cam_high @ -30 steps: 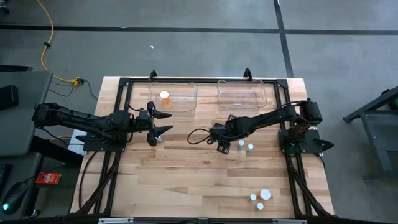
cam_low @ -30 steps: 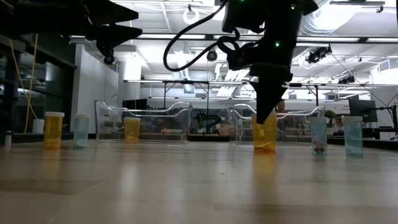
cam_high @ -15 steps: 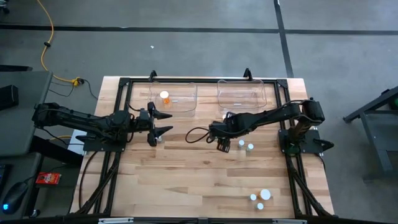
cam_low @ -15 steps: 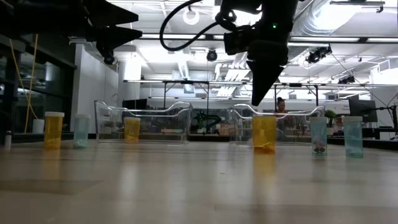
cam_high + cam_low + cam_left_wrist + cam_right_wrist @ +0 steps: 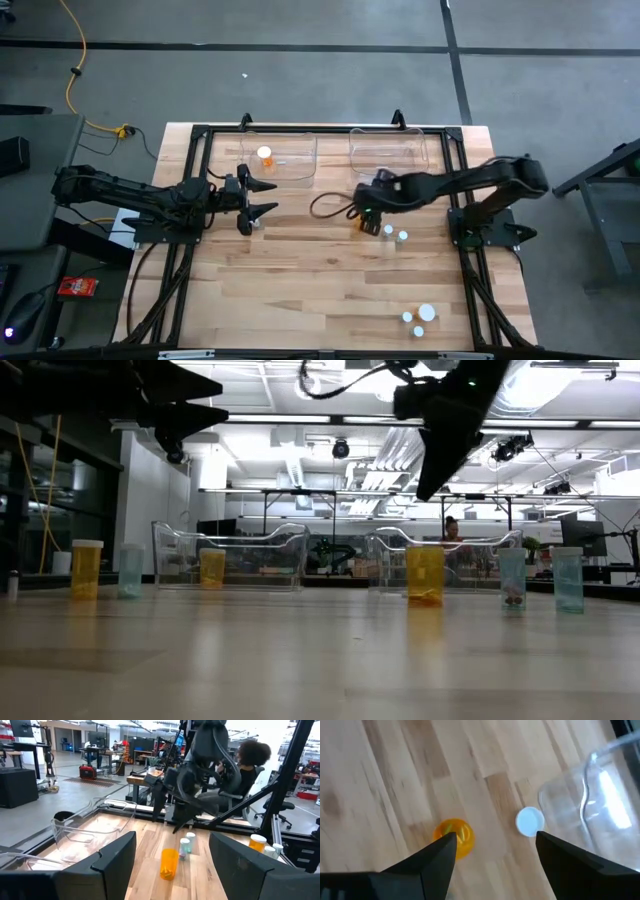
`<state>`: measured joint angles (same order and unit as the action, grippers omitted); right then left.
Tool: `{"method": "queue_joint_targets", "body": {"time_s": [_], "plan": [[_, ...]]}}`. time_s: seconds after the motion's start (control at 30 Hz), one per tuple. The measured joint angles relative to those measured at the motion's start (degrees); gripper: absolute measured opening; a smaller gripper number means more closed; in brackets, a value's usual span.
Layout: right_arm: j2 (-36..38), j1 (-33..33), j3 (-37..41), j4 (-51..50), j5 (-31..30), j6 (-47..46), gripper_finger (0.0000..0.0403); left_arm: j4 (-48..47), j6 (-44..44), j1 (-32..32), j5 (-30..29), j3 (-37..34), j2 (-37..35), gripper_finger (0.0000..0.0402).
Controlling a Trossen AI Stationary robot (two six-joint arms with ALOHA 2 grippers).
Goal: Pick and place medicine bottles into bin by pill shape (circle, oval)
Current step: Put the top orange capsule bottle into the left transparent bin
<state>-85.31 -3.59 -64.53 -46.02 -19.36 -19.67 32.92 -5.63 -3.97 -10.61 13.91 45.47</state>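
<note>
- High view: my right gripper (image 5: 366, 203) hovers open and empty beside the capless orange bottle (image 5: 367, 225) standing mid-table.
- Two white-capped bottles (image 5: 394, 234) stand just beside it.
- My left gripper (image 5: 262, 198) waits open near the left bin (image 5: 300, 160).

We see a pale wood table (image 5: 300, 290) with streaked grain, framed in black. Two clear plastic bins (image 5: 290, 155) sit at twelve o'clock. An uncapped orange bottle (image 5: 454, 837) stands beside a white-capped one (image 5: 529, 820). Pale teal bottles (image 5: 569, 580) stand at three o'clock. Both arms are dark.
</note>
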Motion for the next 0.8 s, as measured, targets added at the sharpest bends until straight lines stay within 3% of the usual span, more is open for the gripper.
{"method": "queue_joint_targets", "body": {"time_s": [0.13, 0.27, 0.47, 0.8], "plan": [[5.8, 3.8, 8.3, 8.4, 4.3, -14.0, 0.0266, -0.1, 1.3, 0.0, -0.1, 0.0, 0.0, 0.0239], [5.7, 8.6, 10.0, 7.0, 9.6, -25.8, 0.0266, 0.0, 1.3, 0.0, -0.4, 0.0, 0.0, 0.0239], [-1.2, 11.9, 7.4, 4.7, 4.9, -26.5, 0.0265, 0.3, 1.2, 0.0, -0.4, 0.0, 0.0, 0.0239], [-9.0, 13.0, 7.6, 6.5, 3.4, -28.7, 0.0265, -0.1, -0.4, 0.0, 0.1, 0.0, 0.0, 0.0239]]}}
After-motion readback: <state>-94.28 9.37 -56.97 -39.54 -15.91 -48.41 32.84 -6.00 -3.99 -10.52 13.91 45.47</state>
